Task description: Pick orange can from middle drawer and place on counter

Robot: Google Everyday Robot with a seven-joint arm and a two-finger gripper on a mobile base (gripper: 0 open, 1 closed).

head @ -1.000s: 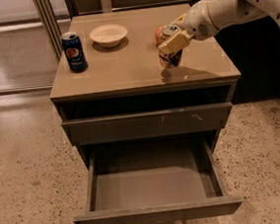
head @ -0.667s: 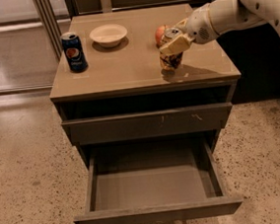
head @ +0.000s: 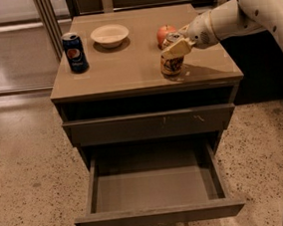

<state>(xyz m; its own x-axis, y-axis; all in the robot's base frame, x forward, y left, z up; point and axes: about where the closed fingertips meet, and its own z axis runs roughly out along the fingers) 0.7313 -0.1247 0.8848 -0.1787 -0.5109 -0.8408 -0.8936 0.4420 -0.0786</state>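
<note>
The orange can point(head: 171, 64) stands upright on the counter point(head: 127, 69), near its right front part. My gripper point(head: 176, 45) reaches in from the right and is shut on the can's upper part, with one pale finger point(head: 179, 48) lying across its top. The can's base appears to rest on the slab. The middle drawer point(head: 156, 216) is pulled far out below, and its flat grey floor is bare.
A blue Pepsi can point(head: 75, 52) stands at the counter's left. A white bowl point(head: 109, 35) sits at the back middle and a red apple point(head: 164, 34) just behind the orange can. The drawer front with pale scratches point(head: 148, 126) is closed. My arm point(head: 237, 13) spans the right side.
My gripper has come down with the orange can, from a little above the counter to the counter's surface. Nothing else has moved.
</note>
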